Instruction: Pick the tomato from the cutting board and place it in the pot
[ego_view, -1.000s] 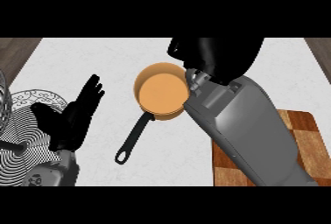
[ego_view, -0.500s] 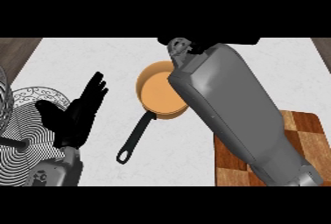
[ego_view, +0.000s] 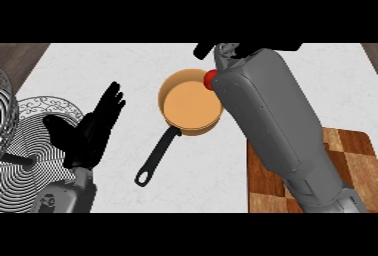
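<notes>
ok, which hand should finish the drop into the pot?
Right. The right hand already reaches over the pot, and the tomato shows red at its far rim beside that forearm. The left hand rests open near the patterned plate, apart from both.

The red tomato (ego_view: 210, 77) is at the orange pot's (ego_view: 190, 103) far right rim, mostly hidden. The pot's black handle points down and left. The wooden cutting board (ego_view: 354, 165) lies at the right.
</notes>
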